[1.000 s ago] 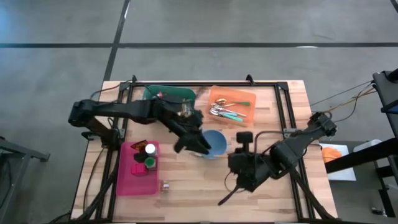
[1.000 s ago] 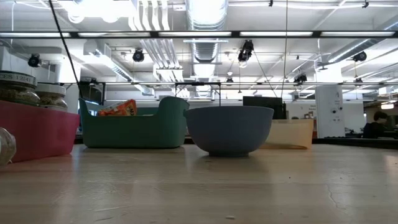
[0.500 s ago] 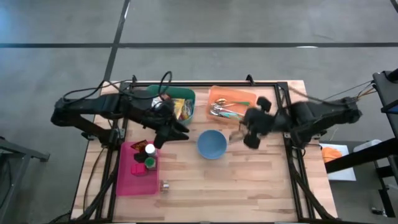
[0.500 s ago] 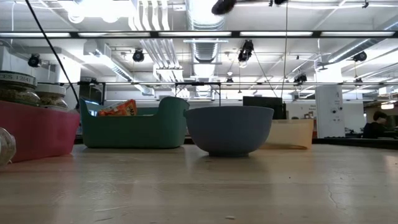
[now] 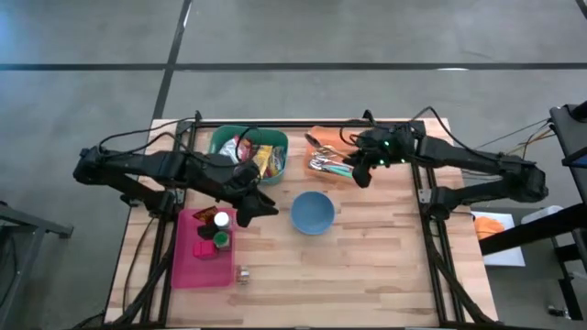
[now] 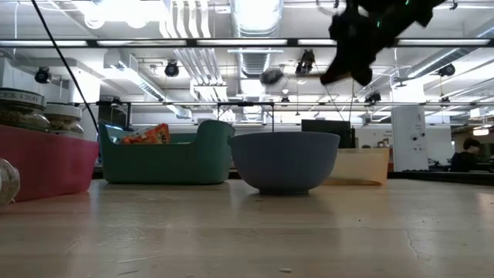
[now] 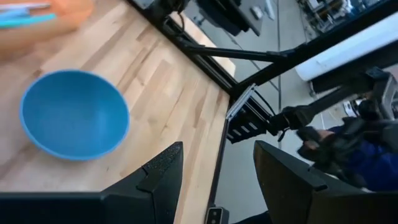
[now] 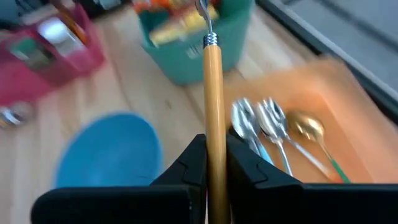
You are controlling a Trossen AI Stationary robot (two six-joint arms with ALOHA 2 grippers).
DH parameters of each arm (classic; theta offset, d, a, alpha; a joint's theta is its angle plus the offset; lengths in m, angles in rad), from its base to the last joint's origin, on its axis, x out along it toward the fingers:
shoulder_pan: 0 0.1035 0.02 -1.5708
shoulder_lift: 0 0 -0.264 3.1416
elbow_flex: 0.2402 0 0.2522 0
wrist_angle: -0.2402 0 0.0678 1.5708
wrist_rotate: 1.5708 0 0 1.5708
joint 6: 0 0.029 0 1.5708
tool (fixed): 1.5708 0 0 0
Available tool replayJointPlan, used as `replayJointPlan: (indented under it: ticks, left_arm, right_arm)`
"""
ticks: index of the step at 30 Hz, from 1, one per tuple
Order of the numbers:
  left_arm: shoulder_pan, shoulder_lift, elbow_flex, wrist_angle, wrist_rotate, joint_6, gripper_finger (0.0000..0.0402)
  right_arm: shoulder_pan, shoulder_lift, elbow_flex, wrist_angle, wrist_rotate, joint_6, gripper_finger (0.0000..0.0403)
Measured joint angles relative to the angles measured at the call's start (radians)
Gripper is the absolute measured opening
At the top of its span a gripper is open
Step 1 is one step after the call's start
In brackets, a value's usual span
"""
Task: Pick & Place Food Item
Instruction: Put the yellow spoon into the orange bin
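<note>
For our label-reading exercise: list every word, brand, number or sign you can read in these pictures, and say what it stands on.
None can be read.
Snack packets in the green bin: print too blurred.
Jar in the pink bin: band of lettering on its lid, too small to make out.
Blue bowl, orange tray: no markings visible.

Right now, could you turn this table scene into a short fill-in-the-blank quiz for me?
1. The round blue bowl on the wooden table holds ____.
2. The right gripper is shut on a wooden-handled utensil above the ____ cutlery tray.
3. The snack packets lie in the ____ bin.

Missing words: nothing; orange; green
</note>
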Motion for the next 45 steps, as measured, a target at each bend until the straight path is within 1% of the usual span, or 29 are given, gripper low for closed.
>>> replayJointPlan:
  ticks: [2,7,11,14,20,23,28,35,42,45]
  left_arm:
    - [-0.012,0.0,-0.007,-0.001,-0.023,-0.032,0.0198]
    - [-0.028,0.0,-0.006,-0.001,-0.054,-0.04,0.0198]
    - [-0.028,-0.004,-0.004,-0.001,-0.055,-0.002,0.0198]
    - [-0.028,-0.006,-0.004,-0.005,-0.055,0.053,0.0198]
    - [-0.028,-0.007,-0.004,-0.011,-0.054,0.119,0.0198]
    - [-0.027,-0.007,-0.004,-0.01,-0.053,0.121,0.0198]
    - [-0.026,-0.007,-0.004,-0.008,-0.051,0.12,0.0198]
    - [-0.026,-0.007,-0.004,-0.007,-0.06,0.117,0.0198]
    - [-0.025,-0.007,-0.004,-0.006,-0.069,0.119,0.0198]
    - [-0.022,-0.007,-0.004,-0.006,-0.069,0.119,0.0198]
  right_arm:
    - [-0.051,0.039,-0.021,0.001,-0.033,-0.02,0.0022]
    - [-0.133,0.139,-0.04,0.001,-0.041,-0.049,0.0022]
    - [-0.169,0.23,-0.041,0.006,-0.051,-0.125,0.0022]
    - [-0.197,0.306,-0.041,0.008,-0.072,-0.147,0.0022]
    - [-0.217,0.428,-0.041,0.023,-0.075,-0.157,0.0022]
    - [-0.216,0.462,-0.041,0.026,-0.113,-0.186,0.0022]
    - [-0.216,0.489,-0.041,0.026,-0.114,-0.198,0.0024]
    - [-0.215,0.494,-0.041,0.015,-0.114,-0.226,0.0073]
    - [-0.215,0.492,-0.041,0.012,-0.112,-0.224,0.0112]
    - [-0.215,0.492,-0.041,0.01,-0.09,-0.216,0.0136]
